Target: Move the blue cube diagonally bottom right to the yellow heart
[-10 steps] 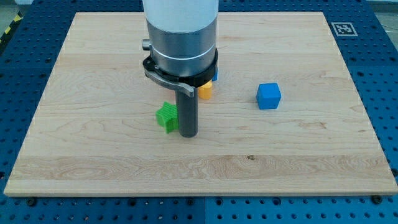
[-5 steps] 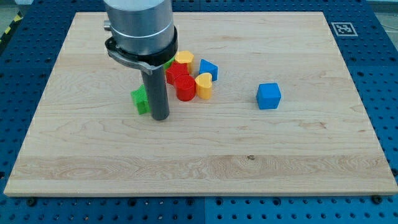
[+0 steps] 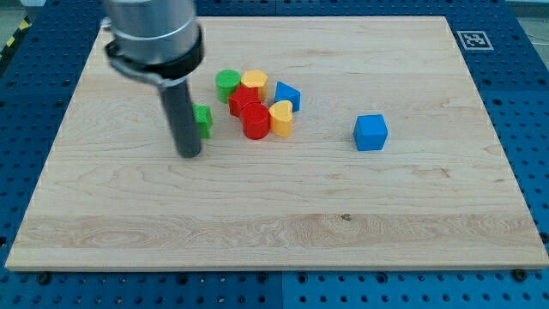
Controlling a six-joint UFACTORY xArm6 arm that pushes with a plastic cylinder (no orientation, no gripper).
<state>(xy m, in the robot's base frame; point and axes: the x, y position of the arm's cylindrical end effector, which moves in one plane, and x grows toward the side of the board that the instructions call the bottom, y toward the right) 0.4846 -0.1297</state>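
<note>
Sliding toward nine o'clock, my tip (image 3: 189,154) nudged the green block (image 3: 202,120), far from the blue cube (image 3: 371,132) and yellow heart (image 3: 280,118); I have no jaws.

Light wood board (image 3: 343,232), blue perforated table (image 3: 532,103) w/ holes, fiducial tag (image 3: 474,39)

**One camera, high and angled down on the board**

You have a single view, so no overlap with another. It looks down at a slant from beyond the view's bottom edge of the wooden board (image 3: 283,232), taking in nearly the whole top plus strips of blue perforated table (image 3: 527,103). The arm's upper part is cut off at the view's top.
</note>
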